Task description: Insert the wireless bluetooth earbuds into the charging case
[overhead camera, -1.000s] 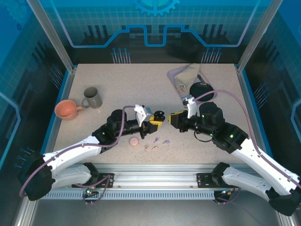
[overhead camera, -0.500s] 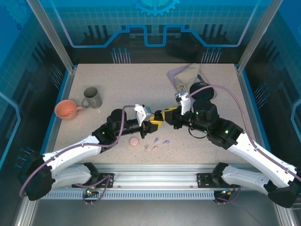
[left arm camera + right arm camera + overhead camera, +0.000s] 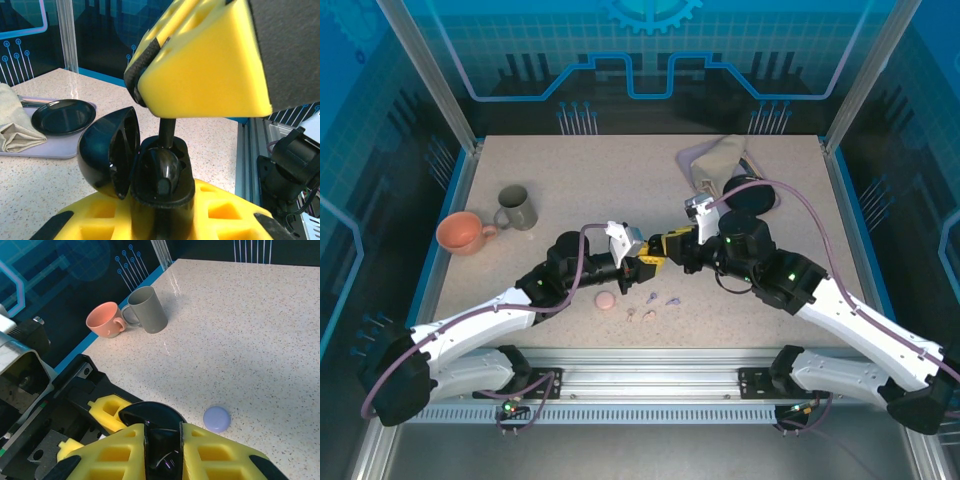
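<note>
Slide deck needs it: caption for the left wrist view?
Right pincer holds a black earbud by its stem at the open black charging case gripped in the left pincer.

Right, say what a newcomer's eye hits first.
At mid-table the left gripper clamps an open black case, and the right gripper holds a black earbud by its stem in the case's well. An orange cup and a grey mug stand at the left.

The top camera looks steeply down from above and behind the arms over the whole speckled beige table [image 3: 620, 180], while both wrist cameras sit close on the open glossy black round charging case [image 3: 112, 150], the left facing the far-right black round plate [image 3: 63, 116], the right facing the far-left grey ceramic mug [image 3: 146, 310].
</note>
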Robot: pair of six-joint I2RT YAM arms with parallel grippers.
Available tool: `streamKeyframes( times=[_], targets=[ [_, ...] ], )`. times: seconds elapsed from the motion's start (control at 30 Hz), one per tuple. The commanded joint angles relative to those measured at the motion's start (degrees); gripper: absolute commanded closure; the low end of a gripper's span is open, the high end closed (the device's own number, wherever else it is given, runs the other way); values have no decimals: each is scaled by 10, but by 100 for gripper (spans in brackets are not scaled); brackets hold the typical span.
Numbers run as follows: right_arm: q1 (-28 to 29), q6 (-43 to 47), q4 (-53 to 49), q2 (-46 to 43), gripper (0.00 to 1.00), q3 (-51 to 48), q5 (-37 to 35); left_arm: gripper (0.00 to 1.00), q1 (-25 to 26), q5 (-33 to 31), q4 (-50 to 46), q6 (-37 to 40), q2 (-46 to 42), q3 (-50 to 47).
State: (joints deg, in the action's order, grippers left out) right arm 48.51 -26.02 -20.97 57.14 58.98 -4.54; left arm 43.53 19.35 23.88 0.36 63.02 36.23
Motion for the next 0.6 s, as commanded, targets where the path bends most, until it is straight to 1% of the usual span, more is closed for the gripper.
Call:
streamKeyframes(
  times=[0.0,0.57],
  targets=[
    [12,9,0,-1,80,14,-7,100,4,16,12,15,1,19],
    [19,8,-24,14,79,17,12,100,4,13,7,17,0,18]
  ],
)
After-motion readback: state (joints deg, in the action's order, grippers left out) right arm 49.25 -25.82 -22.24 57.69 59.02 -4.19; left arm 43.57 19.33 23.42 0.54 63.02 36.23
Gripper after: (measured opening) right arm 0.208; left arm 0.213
